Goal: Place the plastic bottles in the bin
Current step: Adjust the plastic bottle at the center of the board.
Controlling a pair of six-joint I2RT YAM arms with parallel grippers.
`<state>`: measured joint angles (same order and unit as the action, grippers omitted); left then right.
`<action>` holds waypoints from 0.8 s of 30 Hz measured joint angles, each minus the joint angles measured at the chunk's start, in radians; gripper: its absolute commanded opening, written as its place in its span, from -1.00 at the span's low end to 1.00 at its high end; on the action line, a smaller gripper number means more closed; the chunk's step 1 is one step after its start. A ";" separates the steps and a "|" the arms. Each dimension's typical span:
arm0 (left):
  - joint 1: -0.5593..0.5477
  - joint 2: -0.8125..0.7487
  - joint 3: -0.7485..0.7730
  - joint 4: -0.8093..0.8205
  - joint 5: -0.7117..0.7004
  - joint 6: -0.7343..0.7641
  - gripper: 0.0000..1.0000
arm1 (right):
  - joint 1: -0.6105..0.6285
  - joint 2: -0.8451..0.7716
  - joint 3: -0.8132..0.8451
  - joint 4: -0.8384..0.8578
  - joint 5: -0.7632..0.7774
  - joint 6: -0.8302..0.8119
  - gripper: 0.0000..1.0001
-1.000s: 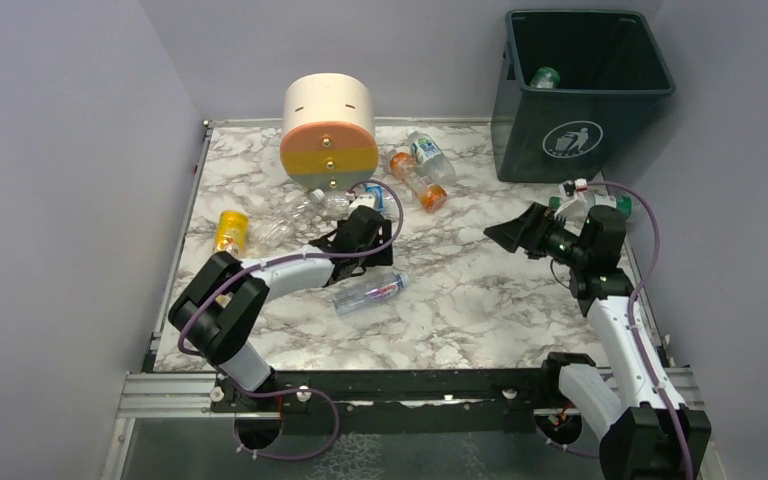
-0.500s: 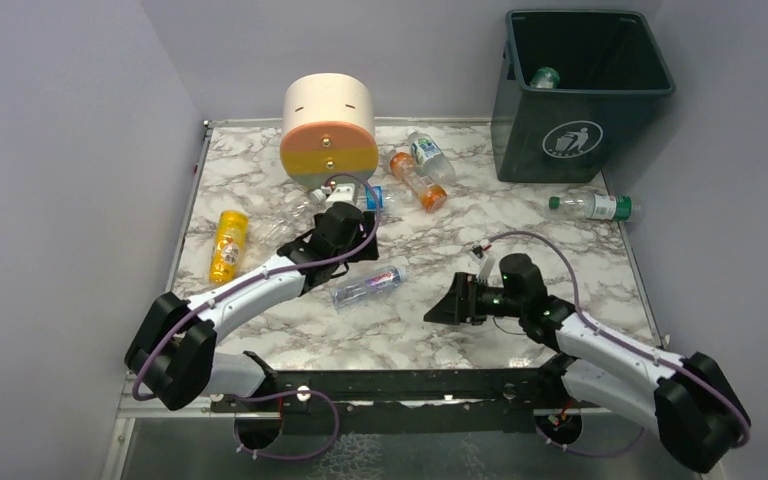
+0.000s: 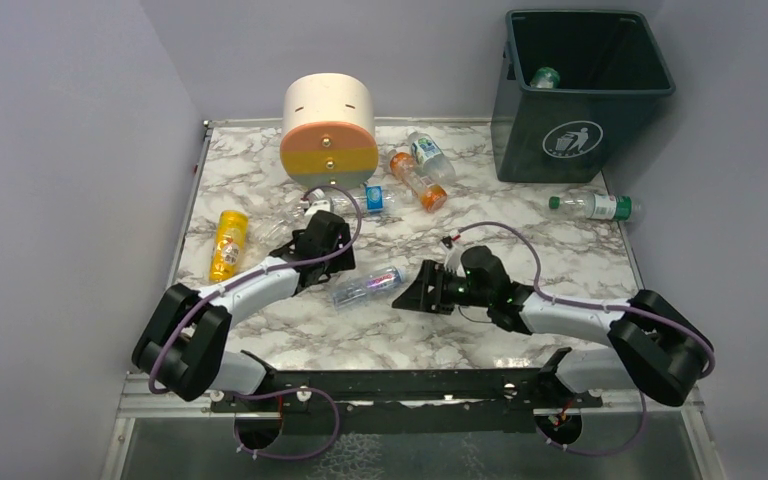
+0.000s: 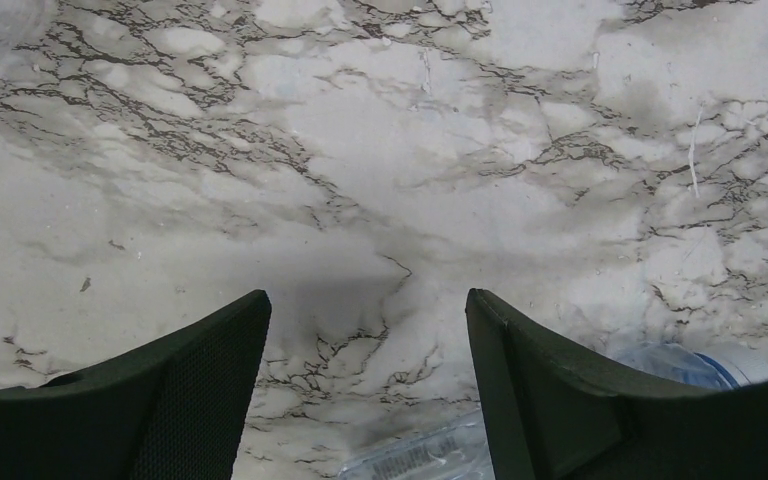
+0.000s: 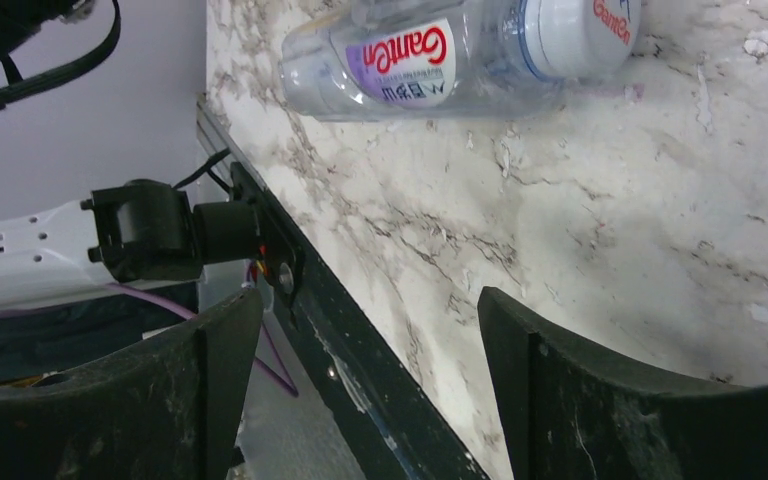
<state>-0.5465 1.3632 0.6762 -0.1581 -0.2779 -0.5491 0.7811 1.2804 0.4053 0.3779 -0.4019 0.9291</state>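
Observation:
A clear plastic bottle (image 3: pixel 368 286) with a red-and-purple label lies mid-table; it also fills the top of the right wrist view (image 5: pixel 460 50). My right gripper (image 3: pixel 407 298) is low just right of it, open and empty (image 5: pixel 368 300). My left gripper (image 3: pixel 312 268) is open over bare marble (image 4: pixel 365 300), just left of that bottle, and clear plastic (image 4: pixel 430 460) shows at its lower edge. Other bottles lie about: yellow (image 3: pixel 227 243), orange (image 3: pixel 418 180), green-capped (image 3: pixel 595 206). The dark green bin (image 3: pixel 585 130) stands at the back right with one bottle (image 3: pixel 545 77) inside.
A cream cylindrical drawer unit (image 3: pixel 328 130) stands at the back, with clear crumpled bottles (image 3: pixel 290 215) and a blue-labelled one (image 3: pixel 375 197) at its foot. Another clear bottle (image 3: pixel 430 155) lies beside the orange one. The table's black front rail (image 5: pixel 360 350) runs under my right fingers.
My right arm has swung from in front of the bin down and left to the labelled bottle, its jaws narrowing. My left gripper has drawn back left from the drawer unit.

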 measured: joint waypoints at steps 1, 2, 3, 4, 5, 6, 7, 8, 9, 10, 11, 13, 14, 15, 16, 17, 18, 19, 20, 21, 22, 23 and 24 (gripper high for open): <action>0.006 0.005 0.000 0.000 0.000 0.000 0.51 | 0.005 0.016 0.008 0.013 0.005 0.008 0.64; 0.006 0.005 0.000 0.000 0.000 0.000 0.50 | 0.008 0.032 0.016 0.023 0.010 0.014 0.63; 0.010 0.012 0.000 0.003 0.001 0.000 0.49 | 0.012 0.047 0.023 0.033 0.014 0.021 0.63; 0.010 0.017 -0.002 0.008 0.002 0.000 0.48 | 0.013 0.061 0.028 0.042 0.017 0.025 0.63; 0.010 0.021 -0.005 0.012 0.004 -0.001 0.47 | 0.014 0.074 0.034 0.050 0.020 0.032 0.63; 0.010 0.023 -0.010 0.015 0.008 -0.001 0.46 | 0.016 0.087 0.037 0.058 0.023 0.039 0.63; 0.010 0.024 -0.014 0.018 0.011 -0.002 0.45 | 0.017 0.098 0.039 0.065 0.024 0.042 0.63; 0.010 0.024 -0.021 0.021 0.021 -0.005 0.45 | 0.019 0.109 0.042 0.071 0.026 0.045 0.63; 0.010 0.024 -0.027 0.021 0.028 -0.008 0.44 | 0.019 0.119 0.046 0.072 0.028 0.049 0.63; 0.010 0.024 -0.033 0.023 0.038 -0.012 0.43 | 0.019 0.128 0.050 0.076 0.029 0.051 0.63; 0.010 0.024 -0.040 0.025 0.050 -0.016 0.42 | 0.018 0.136 0.054 0.078 0.032 0.053 0.63; 0.010 0.023 -0.053 0.030 0.068 -0.025 0.41 | 0.019 0.148 0.061 0.081 0.035 0.058 0.63; 0.010 0.019 -0.062 0.032 0.079 -0.031 0.41 | 0.019 0.155 0.067 0.082 0.037 0.059 0.63; 0.010 0.013 -0.073 0.036 0.088 -0.035 0.40 | 0.019 0.161 0.072 0.085 0.040 0.060 0.63; 0.010 0.003 -0.081 0.040 0.097 -0.041 0.39 | 0.019 0.166 0.077 0.086 0.042 0.061 0.63; 0.010 -0.009 -0.090 0.042 0.109 -0.047 0.39 | 0.019 0.171 0.081 0.086 0.045 0.062 0.63; 0.010 -0.021 -0.098 0.043 0.117 -0.053 0.38 | 0.019 0.175 0.085 0.087 0.047 0.063 0.63; 0.009 -0.034 -0.107 0.043 0.127 -0.059 0.38 | 0.019 0.180 0.087 0.091 0.049 0.064 0.63; 0.008 -0.047 -0.115 0.045 0.137 -0.064 0.37 | 0.019 0.183 0.089 0.092 0.051 0.065 0.63; 0.006 -0.060 -0.123 0.045 0.144 -0.071 0.37 | 0.019 0.187 0.091 0.092 0.053 0.065 0.63; 0.005 -0.070 -0.128 0.045 0.152 -0.076 0.37 | 0.019 0.190 0.093 0.091 0.056 0.065 0.63; 0.001 -0.084 -0.135 0.045 0.159 -0.082 0.36 | 0.019 0.196 0.098 0.091 0.061 0.065 0.63; -0.003 -0.096 -0.141 0.045 0.167 -0.089 0.36 | 0.019 0.198 0.099 0.091 0.062 0.065 0.63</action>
<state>-0.5499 1.2671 0.5350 -0.1135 -0.1108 -0.6380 0.7998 1.4780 0.5041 0.4690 -0.3397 0.9939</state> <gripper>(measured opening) 0.688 0.819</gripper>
